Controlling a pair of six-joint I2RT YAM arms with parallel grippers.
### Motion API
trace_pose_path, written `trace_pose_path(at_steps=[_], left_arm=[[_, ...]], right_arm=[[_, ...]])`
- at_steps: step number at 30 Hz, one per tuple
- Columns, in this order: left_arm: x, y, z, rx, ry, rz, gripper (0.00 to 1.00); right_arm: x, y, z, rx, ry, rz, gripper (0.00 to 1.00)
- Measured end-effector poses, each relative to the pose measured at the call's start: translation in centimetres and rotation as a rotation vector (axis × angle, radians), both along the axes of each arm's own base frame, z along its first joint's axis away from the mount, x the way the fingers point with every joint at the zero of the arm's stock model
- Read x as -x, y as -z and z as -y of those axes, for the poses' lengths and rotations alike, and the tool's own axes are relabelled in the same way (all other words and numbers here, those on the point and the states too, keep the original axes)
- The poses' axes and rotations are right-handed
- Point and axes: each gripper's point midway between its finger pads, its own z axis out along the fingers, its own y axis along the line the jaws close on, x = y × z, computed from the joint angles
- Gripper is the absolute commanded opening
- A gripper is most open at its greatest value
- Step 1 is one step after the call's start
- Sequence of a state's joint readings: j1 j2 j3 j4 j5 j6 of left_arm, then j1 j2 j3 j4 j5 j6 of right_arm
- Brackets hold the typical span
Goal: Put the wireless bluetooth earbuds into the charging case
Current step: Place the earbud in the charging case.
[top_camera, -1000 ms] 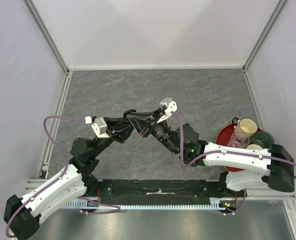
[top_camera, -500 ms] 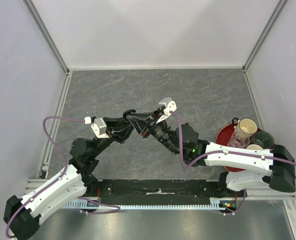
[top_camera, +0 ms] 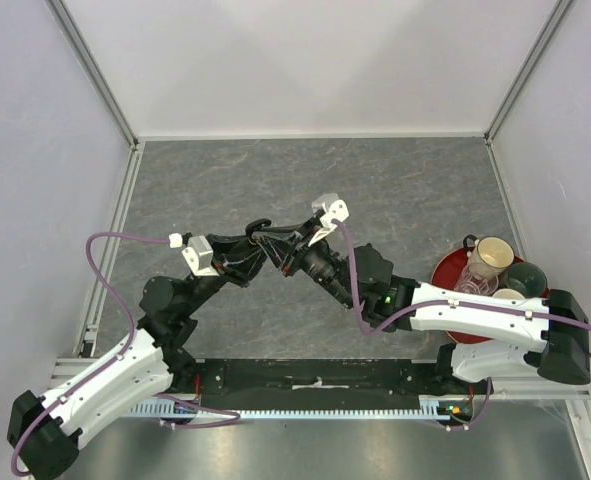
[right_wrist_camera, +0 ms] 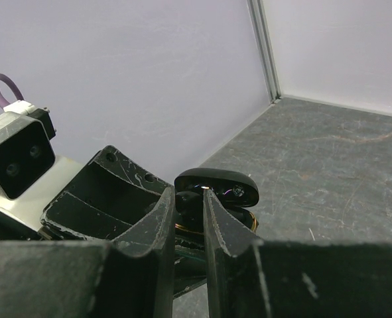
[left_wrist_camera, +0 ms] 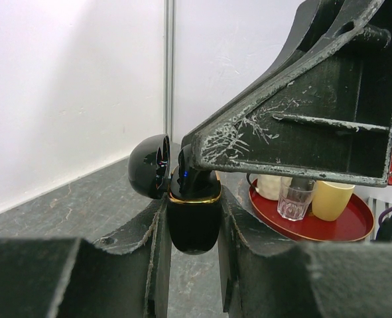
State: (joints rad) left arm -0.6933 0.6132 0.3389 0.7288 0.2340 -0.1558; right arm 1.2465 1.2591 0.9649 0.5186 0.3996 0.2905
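Note:
The glossy black charging case (left_wrist_camera: 194,232) with a gold rim is held upright off the table, my left gripper (left_wrist_camera: 192,211) shut on its body. Its lid (left_wrist_camera: 149,165) is swung open to the left. One black earbud (right_wrist_camera: 190,203), showing a small blue light in the left wrist view, sits at the case's mouth. My right gripper (right_wrist_camera: 190,197) is shut on that earbud and comes in roughly level from the right to the case. In the top view both grippers meet at mid-table (top_camera: 283,250) and hide part of the case. No other earbuds show.
A red tray (top_camera: 443,272) at the right edge holds a cream mug (top_camera: 490,255), a green bowl (top_camera: 525,278) and a clear glass (top_camera: 472,283). The left wrist view shows the same tray (left_wrist_camera: 315,228) behind the case. White walls enclose the grey table.
The right wrist has edged slightly left and away over the case. The left arm and the case have stayed put.

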Motion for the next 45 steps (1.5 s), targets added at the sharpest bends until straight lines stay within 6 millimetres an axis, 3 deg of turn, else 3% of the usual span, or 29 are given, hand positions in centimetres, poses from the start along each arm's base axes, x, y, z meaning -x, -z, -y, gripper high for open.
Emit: trace_pose_path(at_steps=[12,20,36,45], left_arm=[[-0.1,0.5,0.1,-0.012,0.0,-0.014,0.02],[-0.3,0.7,0.0,-0.017,-0.01,-0.027,0.02],[-0.6,1.1,0.0,-0.03,-0.024,-0.033,0.02],[-0.2,-0.1,-0.4,0.0,-0.026,0.002,0.02]], right_arm=[[-0.1,0.5,0.0,0.074,0.018,-0.002,0.09],[-0.4,0.9,-0.1,0.142,0.039,0.006,0.23],[-0.2,1.3,0.1,0.191,0.043,0.037,0.42],[-0.5,1.2,2.4,0.137,0.09,0.067,0.52]])
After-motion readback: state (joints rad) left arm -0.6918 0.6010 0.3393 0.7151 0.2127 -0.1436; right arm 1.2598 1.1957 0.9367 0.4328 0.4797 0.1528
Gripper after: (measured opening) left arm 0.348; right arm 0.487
